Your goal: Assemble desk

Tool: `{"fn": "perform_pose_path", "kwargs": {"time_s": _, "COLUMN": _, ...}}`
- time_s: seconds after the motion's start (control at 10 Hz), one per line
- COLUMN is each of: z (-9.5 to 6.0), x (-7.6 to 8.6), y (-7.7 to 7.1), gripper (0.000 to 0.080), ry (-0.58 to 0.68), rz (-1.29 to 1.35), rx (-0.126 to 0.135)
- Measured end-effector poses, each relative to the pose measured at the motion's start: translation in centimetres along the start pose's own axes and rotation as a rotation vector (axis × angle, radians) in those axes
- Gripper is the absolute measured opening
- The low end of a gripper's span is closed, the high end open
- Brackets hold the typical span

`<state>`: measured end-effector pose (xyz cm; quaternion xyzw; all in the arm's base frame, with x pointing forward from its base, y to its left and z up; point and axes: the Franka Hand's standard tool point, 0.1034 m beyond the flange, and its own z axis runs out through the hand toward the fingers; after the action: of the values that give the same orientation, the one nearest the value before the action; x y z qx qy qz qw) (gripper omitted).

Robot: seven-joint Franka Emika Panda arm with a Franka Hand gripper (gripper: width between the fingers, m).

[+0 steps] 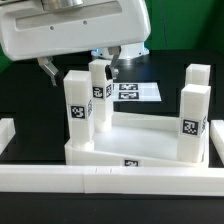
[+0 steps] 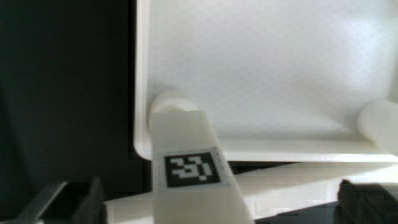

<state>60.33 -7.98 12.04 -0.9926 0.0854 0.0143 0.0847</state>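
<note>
The white desk panel [image 1: 135,140] lies on the table with its raised rim up. Several white tagged legs stand upright at its corners. Two are on the exterior view's left [image 1: 78,105] [image 1: 97,88] and two on the right [image 1: 192,122] [image 1: 196,78]. My gripper [image 1: 110,66] hangs over the top of the front left leg. In the wrist view this leg [image 2: 187,150] rises from the panel's corner [image 2: 267,70] into the gap of my gripper [image 2: 217,202]. The dark fingers [image 2: 71,205] stand wide apart, clear of the leg. The gripper is open.
The marker board [image 1: 138,91] lies behind the desk. Long white border rails run along the front [image 1: 100,180], the exterior view's left [image 1: 6,130] and right [image 1: 216,135]. The arm's white body [image 1: 70,30] fills the upper part of the exterior view.
</note>
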Motion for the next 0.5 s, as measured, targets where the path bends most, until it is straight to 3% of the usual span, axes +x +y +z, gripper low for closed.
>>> {"fn": "perform_pose_path", "kwargs": {"time_s": 0.1, "z": 0.14, "x": -0.18, "y": 0.11, "gripper": 0.0649, "ry": -0.036, "rz": 0.001, "rx": 0.010}}
{"fn": "perform_pose_path", "kwargs": {"time_s": 0.4, "z": 0.26, "x": -0.04, "y": 0.22, "gripper": 0.0649, "ry": -0.028, "rz": 0.002, "rx": 0.005}}
{"fn": "perform_pose_path", "kwargs": {"time_s": 0.5, "z": 0.32, "x": 0.15, "y": 0.66, "gripper": 0.0649, "ry": -0.038, "rz": -0.042, "rx": -0.045}}
